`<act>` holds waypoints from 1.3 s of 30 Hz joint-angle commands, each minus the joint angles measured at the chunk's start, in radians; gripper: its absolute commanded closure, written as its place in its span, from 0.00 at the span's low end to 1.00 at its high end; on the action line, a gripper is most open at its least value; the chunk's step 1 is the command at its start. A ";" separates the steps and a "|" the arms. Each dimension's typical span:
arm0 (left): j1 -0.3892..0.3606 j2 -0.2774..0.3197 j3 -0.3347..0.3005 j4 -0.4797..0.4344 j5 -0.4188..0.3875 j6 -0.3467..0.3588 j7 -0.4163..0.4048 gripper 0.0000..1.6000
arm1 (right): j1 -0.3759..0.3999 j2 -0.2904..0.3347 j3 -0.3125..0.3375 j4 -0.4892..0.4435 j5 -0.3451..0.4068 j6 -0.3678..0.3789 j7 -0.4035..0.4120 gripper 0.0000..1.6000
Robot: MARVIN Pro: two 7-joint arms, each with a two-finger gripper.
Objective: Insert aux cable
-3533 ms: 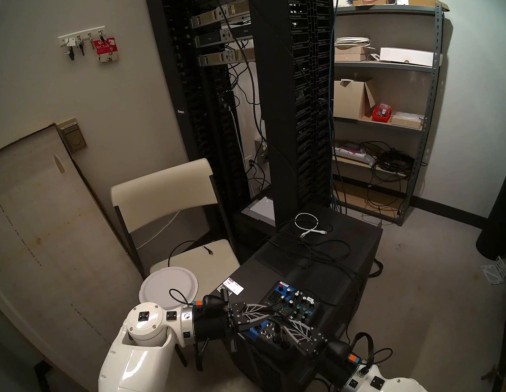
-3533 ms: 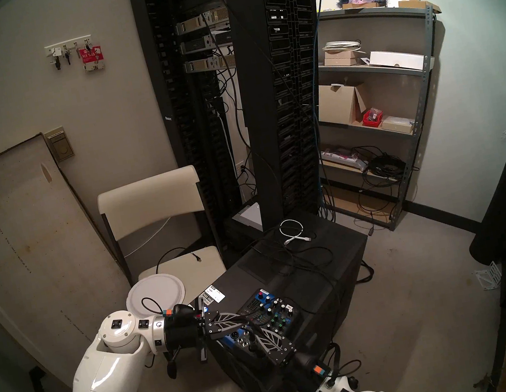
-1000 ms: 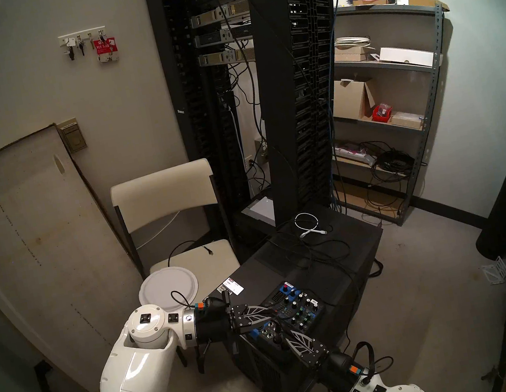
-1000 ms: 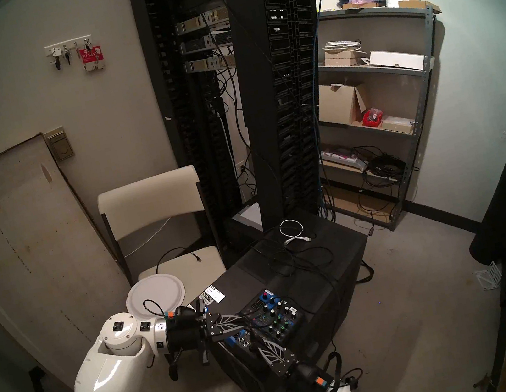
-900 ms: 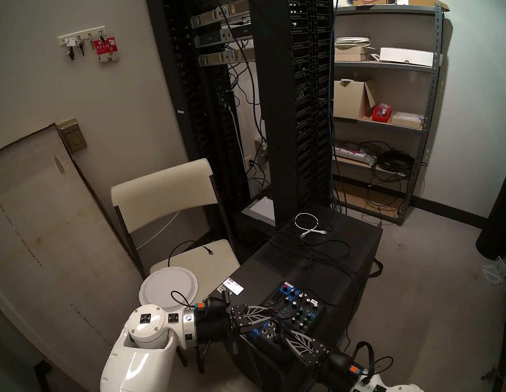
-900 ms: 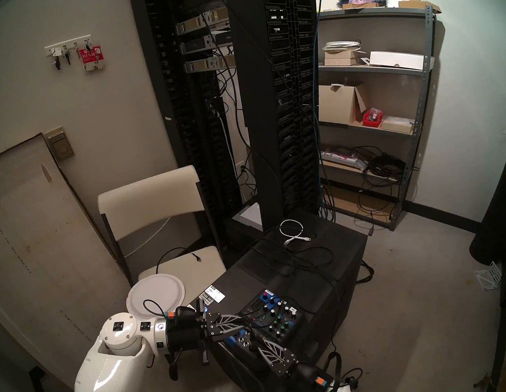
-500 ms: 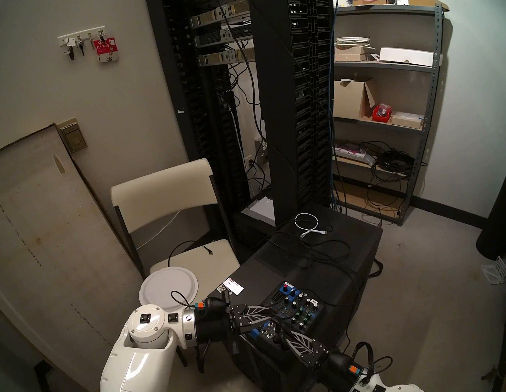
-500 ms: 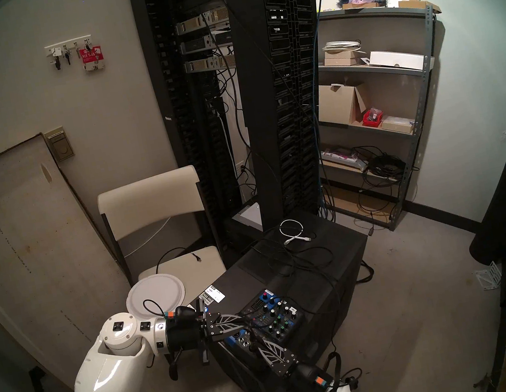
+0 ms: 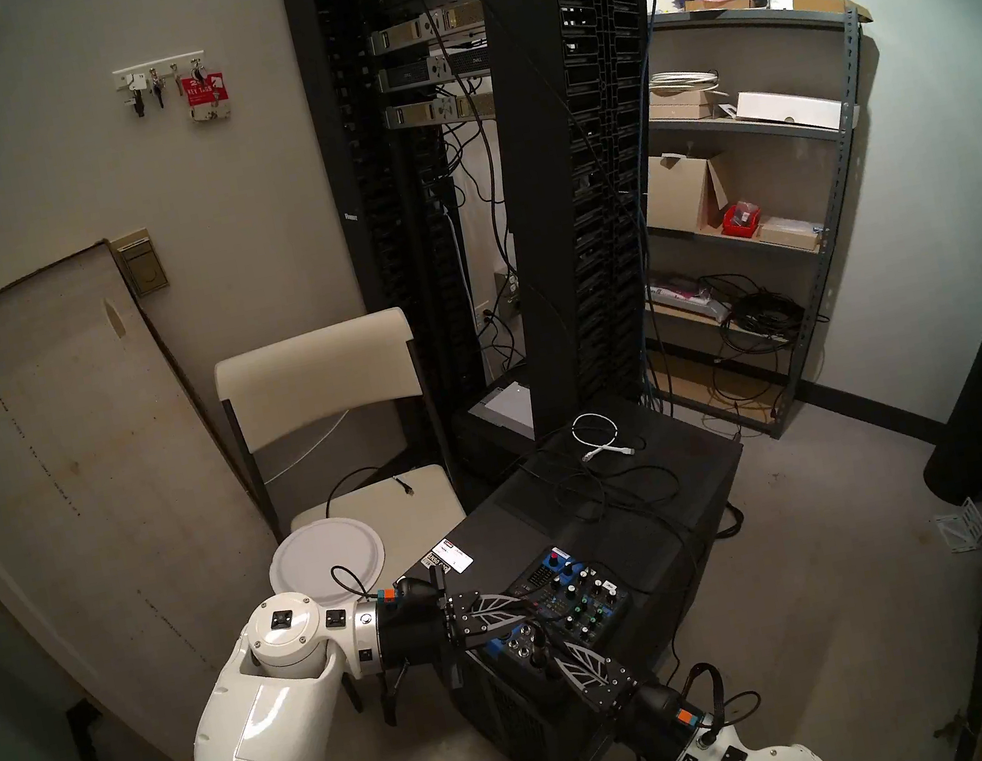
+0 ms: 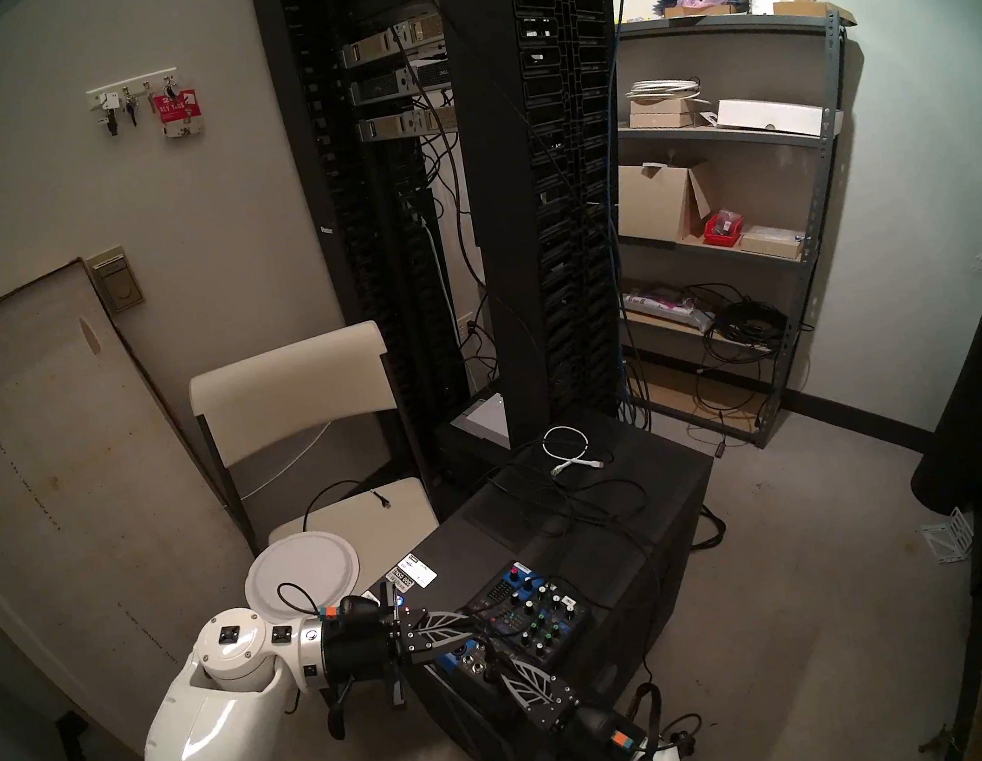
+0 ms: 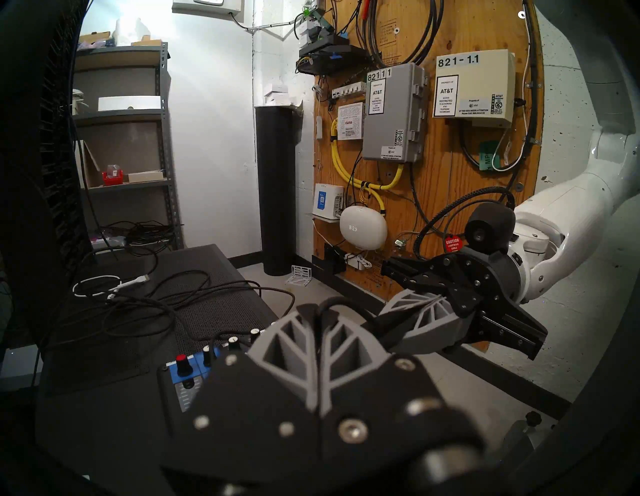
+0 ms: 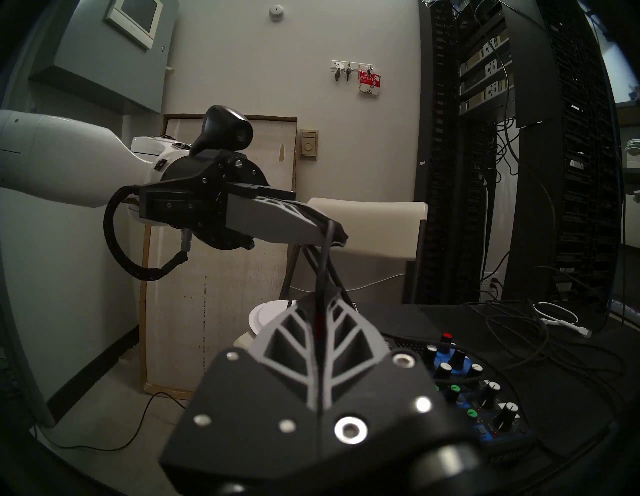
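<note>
At lower centre of the head view, above the near end of the mixer (image 9: 568,593) on a black case (image 9: 655,475), both grippers meet tip to tip over the aux cable (image 12: 324,270). The right gripper (image 9: 551,652), reaching in from the bottom edge, is fully closed on the plug (image 12: 319,328), whose red band shows dimly in the seam between its fingers in the right wrist view. The left gripper (image 9: 530,611), coming from the left, is also clamped tight, pinching the black lead a little way up from the plug, where it loops over the fingertips in the left wrist view. The two-handed hold appears meant to keep the floppy lead taut and out of the way, so the plug stays straight while it is lined up with the mixer's sockets (image 9: 519,642), just under the tips. The plug is not yet seated. Compared with the frame a few seconds earlier, the right gripper has drawn back toward the lower edge, and the left has stayed about where it was. Nothing has shifted over the last second.
</note>
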 commanded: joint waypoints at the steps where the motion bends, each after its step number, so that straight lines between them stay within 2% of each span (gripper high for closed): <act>1: -0.011 -0.004 -0.003 -0.011 -0.009 0.000 -0.005 1.00 | -0.015 -0.002 0.000 0.027 0.002 0.015 -0.003 1.00; 6: -0.013 -0.005 -0.004 -0.011 -0.009 0.003 -0.008 0.94 | -0.019 -0.002 0.000 0.010 0.008 0.022 -0.003 1.00; 10: -0.015 -0.006 -0.004 -0.011 -0.010 0.005 -0.011 0.87 | -0.020 -0.001 0.000 0.004 0.011 0.024 -0.001 0.95; 11: -0.015 -0.006 -0.004 -0.012 -0.010 0.006 -0.012 0.86 | -0.020 0.000 0.000 0.003 0.011 0.025 0.000 0.88; 12: -0.015 -0.006 -0.004 -0.011 -0.009 0.006 -0.012 0.86 | -0.021 0.000 0.001 0.002 0.012 0.025 0.000 0.85; 16: -0.016 -0.006 -0.004 -0.011 -0.009 0.009 -0.016 0.80 | -0.025 0.001 0.001 -0.008 0.017 0.028 0.001 0.78; 17: -0.015 -0.005 -0.004 -0.011 -0.009 0.010 -0.017 0.75 | -0.026 0.002 0.001 -0.009 0.018 0.028 0.001 0.72; 20: -0.013 -0.005 -0.006 -0.012 -0.008 0.009 -0.018 0.68 | -0.027 0.002 0.000 -0.015 0.017 0.029 0.001 0.67; 22: -0.011 -0.006 -0.006 -0.012 -0.006 0.009 -0.018 0.67 | -0.027 0.002 -0.001 -0.018 0.016 0.028 0.000 0.62; 25: -0.011 -0.005 -0.006 -0.011 -0.006 0.009 -0.021 0.64 | -0.030 0.000 -0.002 -0.026 0.018 0.029 -0.001 0.62; 28: -0.008 -0.001 -0.009 -0.013 -0.005 0.007 -0.026 0.55 | -0.033 0.001 -0.002 -0.034 0.023 0.032 0.000 0.59; 31: -0.006 0.000 -0.011 -0.016 -0.005 0.009 -0.030 0.50 | -0.035 0.001 -0.003 -0.042 0.026 0.036 0.001 0.58; 32: -0.005 0.001 -0.012 -0.018 -0.006 0.010 -0.032 0.45 | -0.036 0.001 -0.004 -0.045 0.028 0.037 0.001 0.58; 34: -0.004 0.001 -0.014 -0.020 -0.006 0.011 -0.035 0.44 | -0.037 0.000 -0.005 -0.050 0.030 0.038 0.001 0.56; 35: -0.004 0.001 -0.014 -0.020 -0.006 0.011 -0.036 0.38 | -0.037 -0.001 -0.005 -0.051 0.030 0.039 0.001 0.56; 37: -0.004 0.002 -0.015 -0.021 -0.006 0.012 -0.038 0.37 | -0.036 -0.001 -0.006 -0.052 0.032 0.039 0.002 0.55; 38: -0.004 0.002 -0.017 -0.024 -0.006 0.014 -0.041 0.29 | -0.035 -0.003 -0.007 -0.054 0.033 0.039 0.002 0.53; 39: -0.004 0.001 -0.018 -0.025 -0.006 0.015 -0.042 0.27 | -0.035 -0.003 -0.008 -0.055 0.034 0.040 0.002 0.53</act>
